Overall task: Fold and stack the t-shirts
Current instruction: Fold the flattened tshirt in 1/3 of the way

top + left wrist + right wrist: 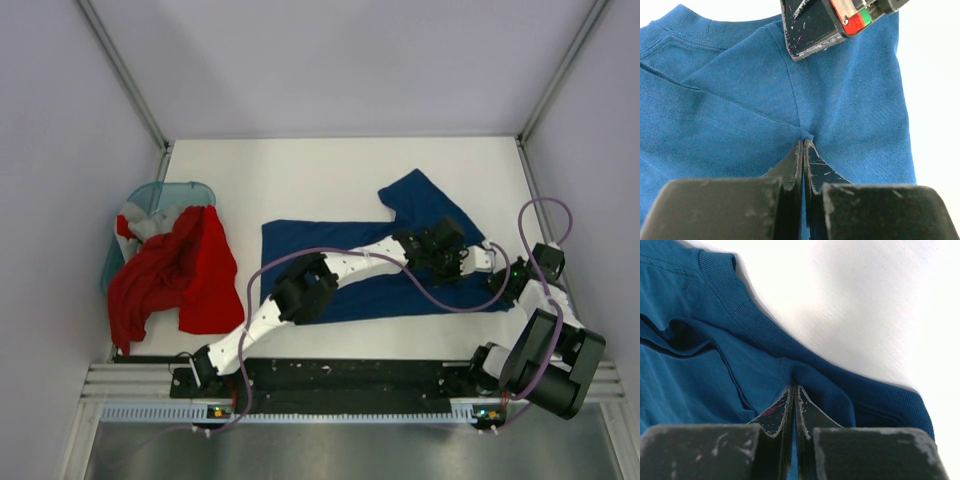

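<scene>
We're mid-fold on the navy shirt (300, 250) spread on the table (330, 170), left gripper (803, 145) and right gripper (793, 388) both clamped on cloth at its collar end, so next we'd lift and fold over evenly.

Three t-shirts: one blue and spread out, two bunched together in a heap.

The navy-blue t-shirt (300, 238) lies mostly flat across the centre of the overhead view. Its length runs left to right, and one sleeve angles up toward the upper right. Up close its cloth shows soft folds, stitched seams and a ribbed collar along one edge, with small puckers where it is pinched. The red t-shirt (170, 275) sits crumpled at the left of the frame, apart from the blue one. The grey-white t-shirt (138, 222) is mostly hidden under the red one and shows only at the heap's upper left.
</scene>
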You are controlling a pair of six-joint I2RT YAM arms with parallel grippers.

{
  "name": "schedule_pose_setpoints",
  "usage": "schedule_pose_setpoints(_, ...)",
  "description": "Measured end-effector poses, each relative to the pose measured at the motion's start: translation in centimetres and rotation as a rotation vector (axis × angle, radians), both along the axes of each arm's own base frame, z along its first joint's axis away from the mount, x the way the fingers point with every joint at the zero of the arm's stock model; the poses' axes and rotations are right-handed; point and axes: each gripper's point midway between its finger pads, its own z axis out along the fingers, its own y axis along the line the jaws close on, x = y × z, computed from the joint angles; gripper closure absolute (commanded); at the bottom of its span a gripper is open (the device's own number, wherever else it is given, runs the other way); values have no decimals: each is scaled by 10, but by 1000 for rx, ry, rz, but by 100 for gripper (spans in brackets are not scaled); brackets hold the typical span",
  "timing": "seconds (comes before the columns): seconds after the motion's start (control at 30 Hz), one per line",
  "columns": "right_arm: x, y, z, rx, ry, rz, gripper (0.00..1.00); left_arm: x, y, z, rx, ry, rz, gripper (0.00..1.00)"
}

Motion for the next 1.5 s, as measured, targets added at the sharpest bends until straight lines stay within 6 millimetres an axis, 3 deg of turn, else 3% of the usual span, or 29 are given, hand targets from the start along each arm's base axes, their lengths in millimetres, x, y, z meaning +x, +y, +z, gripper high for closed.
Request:
schedule_pose_setpoints(0.3, 0, 0, 0, -1, 1, -1, 100, 5, 1, 9, 7, 9, 39, 100)
schedule_pose_setpoints(0.53, 0, -1, 0, -3, 2, -4, 100, 34, 6, 22, 2, 14, 190, 100)
schedule_pose_setpoints(0.87, 0, -2, -1, -6, 4, -8, 100, 106, 51, 10, 68, 18, 521, 100)
schedule_pose_setpoints(1.07, -1, -2, -1, -6, 5, -8, 100, 138, 84, 0, 114, 16, 690, 100)
schedule_pose_setpoints(1.5, -1, -2, -1, -6, 5, -8, 100, 151, 113, -1, 155, -25, 848, 100)
